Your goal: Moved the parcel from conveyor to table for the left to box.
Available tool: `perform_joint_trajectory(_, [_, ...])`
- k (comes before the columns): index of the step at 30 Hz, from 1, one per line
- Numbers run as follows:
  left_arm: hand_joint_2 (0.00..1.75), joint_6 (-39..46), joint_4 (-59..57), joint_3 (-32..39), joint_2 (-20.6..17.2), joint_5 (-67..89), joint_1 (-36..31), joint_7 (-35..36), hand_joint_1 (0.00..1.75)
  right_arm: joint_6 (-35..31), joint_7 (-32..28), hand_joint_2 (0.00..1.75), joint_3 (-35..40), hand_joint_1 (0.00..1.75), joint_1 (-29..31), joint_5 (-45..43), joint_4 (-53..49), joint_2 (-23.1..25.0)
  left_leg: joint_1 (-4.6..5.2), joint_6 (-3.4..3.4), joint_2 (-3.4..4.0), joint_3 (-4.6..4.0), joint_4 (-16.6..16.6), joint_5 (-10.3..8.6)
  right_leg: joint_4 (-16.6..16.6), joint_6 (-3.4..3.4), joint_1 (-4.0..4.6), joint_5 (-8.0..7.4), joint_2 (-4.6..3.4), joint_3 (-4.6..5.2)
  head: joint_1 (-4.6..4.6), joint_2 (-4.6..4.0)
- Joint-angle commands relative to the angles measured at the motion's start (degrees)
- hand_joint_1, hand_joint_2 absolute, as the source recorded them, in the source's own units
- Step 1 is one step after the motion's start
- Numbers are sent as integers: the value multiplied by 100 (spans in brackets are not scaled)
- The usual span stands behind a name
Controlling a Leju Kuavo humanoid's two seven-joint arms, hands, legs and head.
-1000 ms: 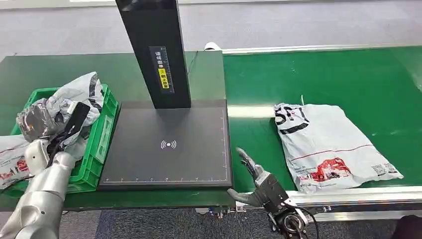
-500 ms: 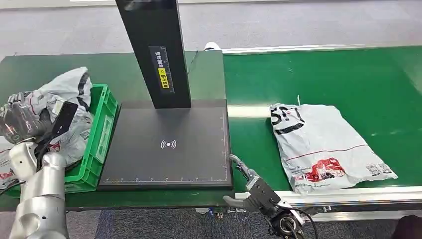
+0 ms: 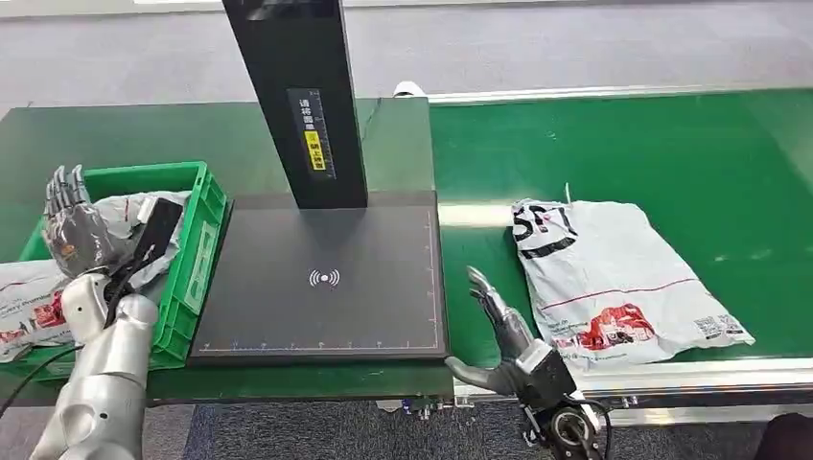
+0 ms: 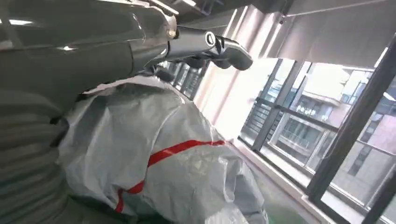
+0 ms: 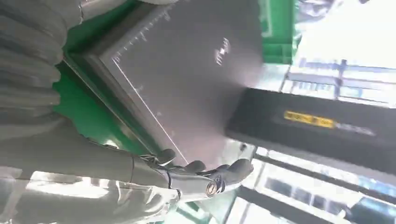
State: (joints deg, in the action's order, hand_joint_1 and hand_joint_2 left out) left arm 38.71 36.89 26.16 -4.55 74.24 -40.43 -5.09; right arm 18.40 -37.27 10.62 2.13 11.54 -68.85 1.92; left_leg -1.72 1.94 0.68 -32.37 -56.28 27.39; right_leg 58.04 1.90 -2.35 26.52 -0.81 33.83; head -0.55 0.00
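My left hand [image 3: 69,222] was at 9 o'clock, raised over the green crate [image 3: 197,251], fingers spread wide, holding nothing. Grey bags [image 3: 134,225] lay piled in the crate just right of the hand; another bag [image 3: 24,307] hung off the crate's near-left side. Black scan pad [image 3: 326,278] sat dead centre, its black column [image 3: 297,96] standing at 12 o'clock. My right hand [image 3: 503,340] was at 5 o'clock, between pad edge and parcel, fingers straight and apart, empty. The parcel [image 3: 618,283] lay flat on the green conveyor [image 3: 623,144] at 3 o'clock, just beside that hand, not touching as far as I could tell. Left wrist view showed a grey bag with a red stripe [image 4: 159,163] close under my fingers [image 4: 219,44]. Right wrist view showed the pad [image 5: 187,79] past my fingertips [image 5: 224,175].
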Motion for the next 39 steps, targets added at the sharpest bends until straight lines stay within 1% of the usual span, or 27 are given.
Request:
perform_joint_trajectory(1, [175,129,1040,611,466,-1612,221,-2146,0,-8,-190,175,-359,0,-28,-179,-331,76,-3,-15,-12,6,2,1,-6,-21,9,2,15,-11,2,0])
perform_joint_trajectory(2, [175,129,1040,611,466,-1612,221,-2146,0,-8,-190,175,-359,0,-28,-179,-331,76,-2,-9,-7,1,0,1,-2,-12,5,1,9,-4,0,0])
perform_joint_trajectory(3, [175,129,1248,844,709,-2560,265,-3146,0,-35,-222,175,-342,0,-72,-225,-399,71,-4,-18,-16,6,1,3,-8,-20,10,3,20,-14,2,0])
perform_joint_trajectory(4, [175,129,1246,794,742,-2902,272,-3346,0,-49,-233,175,-346,0,-85,-243,-415,78,-1,-12,-15,1,0,1,-4,-11,4,3,18,-7,0,0])
perform_joint_trajectory(6, [175,129,1246,794,742,-2902,272,-3346,0,-49,-233,175,-346,0,-85,-243,-415,78,-1,-18,-25,8,3,2,-10,-17,7,6,28,-18,2,0])
perform_joint_trajectory(8, [175,129,1246,794,742,-2902,272,-3346,0,-49,-233,175,-346,0,-85,-243,-415,78,-2,-18,-15,10,3,3,-10,-19,8,3,18,-17,0,0])
perform_joint_trajectory(9, [175,129,1527,418,778,-3530,430,-3491,0,-65,-237,175,-325,0,-102,-252,-440,77,0,-12,-13,5,2,1,-5,-14,4,3,15,-10,2,0])
perform_joint_trajectory(10, [175,129,1673,122,738,-3922,563,-3491,0,-76,-237,175,-310,0,-103,-251,-440,79,-1,-15,-18,10,5,0,-8,-19,6,3,20,-16,2,0])
perform_joint_trajectory(11, [175,129,2090,-208,777,-4359,796,-3491,0,-96,-238,175,-295,0,-93,-255,-428,90,-3,-18,-18,12,6,0,-10,-24,9,2,21,-19,2,0])
perform_joint_trajectory(12, [175,129,2231,-384,797,-4566,912,-3491,0,-102,-238,175,-279,0,-77,-255,-411,96,0,-14,-18,6,4,-1,-7,-17,5,2,20,-12,0,0])
perform_joint_trajectory(13, [175,83,2219,-702,753,-5036,1012,-3491,0,-116,-239,175,-260,0,-58,-256,-396,96,-2,-19,-18,14,9,0,-15,-22,8,1,21,-22,0,0])
perform_joint_trajectory(14, [0,-250,2287,-1005,732,-5620,1135,-3491,0,-145,-244,175,-249,0,-44,-270,-388,88,0,-15,-7,10,5,1,-9,-16,4,1,12,-12,4,0])
perform_joint_trajectory(15, [0,-271,2354,-1132,743,-5677,1213,-3491,0,-153,-246,175,-244,0,-25,-277,-374,84,-2,-19,-8,15,7,2,-12,-22,7,2,16,-18,2,0])
perform_joint_trajectory(16, [0,-478,2494,-1266,766,-5920,1342,-3455,0,-154,-251,175,-223,0,26,-295,-322,73,0,-15,-11,11,4,1,-8,-16,5,4,18,-14,2,0])
perform_joint_trajectory(17, [0,-1351,2734,-1394,836,-6603,1519,-3279,0,-175,-259,175,-215,0,94,-329,-251,58,-1,-21,-23,15,6,1,-14,-21,8,5,29,-23,0,0])
perform_joint_trajectory(18, [0,-2140,2911,-1600,848,-6998,1677,-3115,0,-190,-267,175,-218,0,131,-349,-216,41,2,-17,-22,12,7,0,-12,-14,3,2,22,-18,2,0])
perform_joint_trajectory(19, [0,-2311,2980,-1682,903,-7059,1766,-3068,0,-192,-272,175,-228,0,155,-363,-204,32,1,-12,-13,7,3,2,-7,-11,2,1,13,-12,2,0])
perform_joint_trajectory(22, [0,-2317,3084,-1737,942,-7076,1827,-3044,0,-186,-273,175,-241,0,167,-380,-182,28,0,-20,-12,14,5,2,-14,-18,5,0,16,-23,0,0])
perform_joint_trajectory(29, [0,-2321,3094,-1712,900,-7087,1808,-3042,0,-186,-273,175,-239,0,157,-381,-183,30,1,-13,-13,5,2,1,-7,-14,2,1,16,-13,0,0])
perform_joint_trajectory(30, [175,-4553,3638,-2377,909,-7525,2518,-3035,0,-59,-273,175,-182,0,333,-441,-38,10,0,-10,-9,9,5,0,-7,-17,3,0,13,-12,2,0])
perform_joint_trajectory(31, [175,-4925,3692,-2596,914,-7553,2682,-3017,0,-30,-273,175,-165,0,379,-444,-5,23,4,-20,3,29,16,4,-19,-21,2,-2,1,-25,4,0])
perform_joint_trajectory(32, [175,-5121,3732,-2802,978,-7490,2875,-3080,0,-17,-273,175,-141,0,432,-434,41,37,3,-14,-5,15,9,2,-12,-13,1,-1,7,-18,4,0])
perform_joint_trajectory(33, [175,-5276,3676,-3012,958,-7355,2968,-3031,0,0,-273,175,-120,0,469,-434,76,49,5,-24,-2,30,18,4,-24,-17,1,-1,6,-32,4,0])
perform_joint_trajectory(34, [175,-5456,3557,-3129,976,-7349,3014,-2988,0,-8,-273,175,-109,0,512,-428,125,62,5,-20,-3,21,11,5,-17,-13,0,0,6,-25,-2,0])
perform_joint_trajectory(37, [175,-5613,3084,-3239,1155,-7274,3005,-2913,0,-20,-273,175,-134,0,539,-438,156,122,8,-25,-3,30,18,5,-24,-21,-2,0,10,-36,0,0])
perform_joint_trajectory(39, [175,-5348,2789,-3342,1259,-6980,2969,-2890,0,-35,-273,175,-165,0,505,-392,93,181,9,-13,-15,15,10,2,-13,-13,-6,2,17,-21,2,0])
